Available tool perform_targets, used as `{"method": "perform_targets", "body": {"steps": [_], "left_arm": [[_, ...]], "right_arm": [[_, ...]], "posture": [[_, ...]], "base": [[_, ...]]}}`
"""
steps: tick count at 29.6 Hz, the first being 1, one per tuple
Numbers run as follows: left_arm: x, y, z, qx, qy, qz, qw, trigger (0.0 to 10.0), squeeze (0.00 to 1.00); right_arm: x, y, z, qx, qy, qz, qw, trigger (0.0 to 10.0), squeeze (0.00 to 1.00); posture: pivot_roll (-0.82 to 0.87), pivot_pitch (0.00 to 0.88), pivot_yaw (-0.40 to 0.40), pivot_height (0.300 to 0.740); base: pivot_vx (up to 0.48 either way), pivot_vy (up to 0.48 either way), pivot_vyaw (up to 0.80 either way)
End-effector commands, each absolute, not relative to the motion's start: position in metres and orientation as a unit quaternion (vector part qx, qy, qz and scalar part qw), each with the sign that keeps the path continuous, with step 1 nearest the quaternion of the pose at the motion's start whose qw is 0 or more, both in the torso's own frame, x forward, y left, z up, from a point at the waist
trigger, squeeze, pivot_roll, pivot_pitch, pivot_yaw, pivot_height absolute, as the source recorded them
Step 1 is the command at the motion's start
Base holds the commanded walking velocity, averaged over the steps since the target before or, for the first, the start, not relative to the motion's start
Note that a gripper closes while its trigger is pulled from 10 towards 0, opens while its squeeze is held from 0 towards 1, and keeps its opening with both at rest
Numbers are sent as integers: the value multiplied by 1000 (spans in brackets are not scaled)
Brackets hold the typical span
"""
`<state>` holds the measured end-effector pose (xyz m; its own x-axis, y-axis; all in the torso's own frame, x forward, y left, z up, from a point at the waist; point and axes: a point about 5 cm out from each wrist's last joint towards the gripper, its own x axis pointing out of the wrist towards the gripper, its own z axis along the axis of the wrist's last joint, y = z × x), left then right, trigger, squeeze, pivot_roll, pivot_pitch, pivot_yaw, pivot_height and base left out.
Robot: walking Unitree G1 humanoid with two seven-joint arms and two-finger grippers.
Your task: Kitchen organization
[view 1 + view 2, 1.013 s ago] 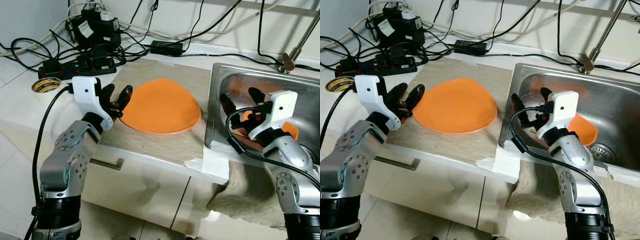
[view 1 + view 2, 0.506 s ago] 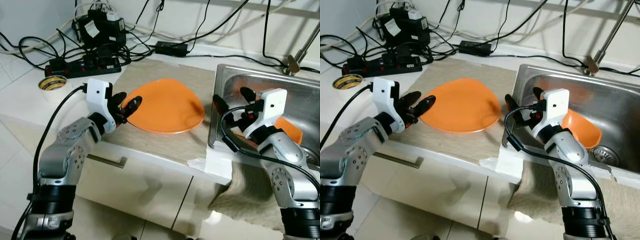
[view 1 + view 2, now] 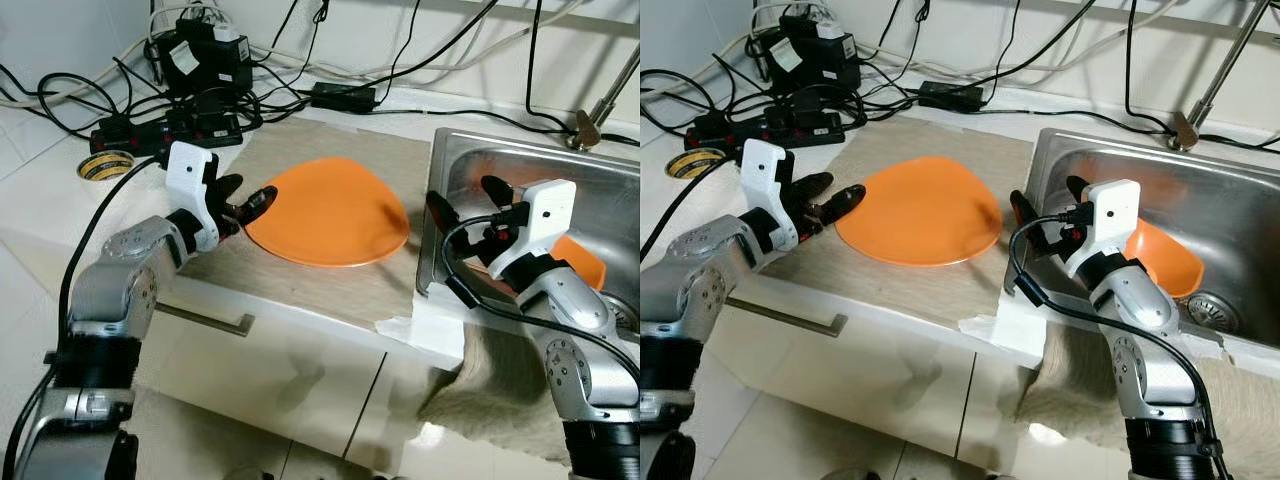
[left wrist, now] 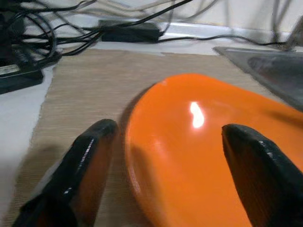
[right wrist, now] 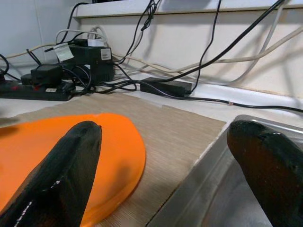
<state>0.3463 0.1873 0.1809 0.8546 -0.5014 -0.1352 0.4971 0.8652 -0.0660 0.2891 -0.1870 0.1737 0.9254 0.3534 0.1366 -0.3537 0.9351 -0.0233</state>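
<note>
An orange plate [image 3: 330,212] lies on a beige mat [image 3: 300,150] on the counter. My left gripper [image 3: 245,197] is open at the plate's left rim, one finger on either side of the edge; in the left wrist view the plate [image 4: 199,142] fills the gap between the fingers [image 4: 83,170]. My right gripper [image 3: 468,205] is open and hovers over the left wall of the steel sink [image 3: 450,160]. An orange bowl [image 3: 1165,255] lies in the sink, partly hidden behind that arm.
Power strips and tangled cables [image 3: 170,125] crowd the counter's back left, with a tape roll [image 3: 105,163] beside them. A faucet [image 3: 590,110] stands behind the sink. A towel [image 3: 490,375] hangs over the counter front below it. A drawer handle [image 3: 205,318] sticks out.
The camera shifted a little early on. My left gripper has moved slightly down at the plate's rim, still open. The right arm has hardly moved.
</note>
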Motion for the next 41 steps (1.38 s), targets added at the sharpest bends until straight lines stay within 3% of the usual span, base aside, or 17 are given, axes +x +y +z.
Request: {"method": "perform_targets", "body": {"steps": [1,27,28,41], "left_arm": [[352,188,180,2,79,-264,961,10000,1000],[381,192,161,-1,150,-255,955,10000,1000],[382,191,160,-2,150,-256,955,10000,0],[388,173,169,-67,142,-292,944,10000,0]], "right_arm": [[288,-187,176,0,-69,179,981,10000,0],[281,-188,178,-2,-66,176,982,10000,0],[281,-188,178,-3,-66,176,982,10000,0],[280,-189,178,-3,-62,174,983,10000,0]], "posture": [[-3,0,6,740],[-39,0,6,740],[-39,0,6,740],[-49,0,7,740]], "base": [[0,0,0],[0,0,0],[0,0,0],[0,0,0]]}}
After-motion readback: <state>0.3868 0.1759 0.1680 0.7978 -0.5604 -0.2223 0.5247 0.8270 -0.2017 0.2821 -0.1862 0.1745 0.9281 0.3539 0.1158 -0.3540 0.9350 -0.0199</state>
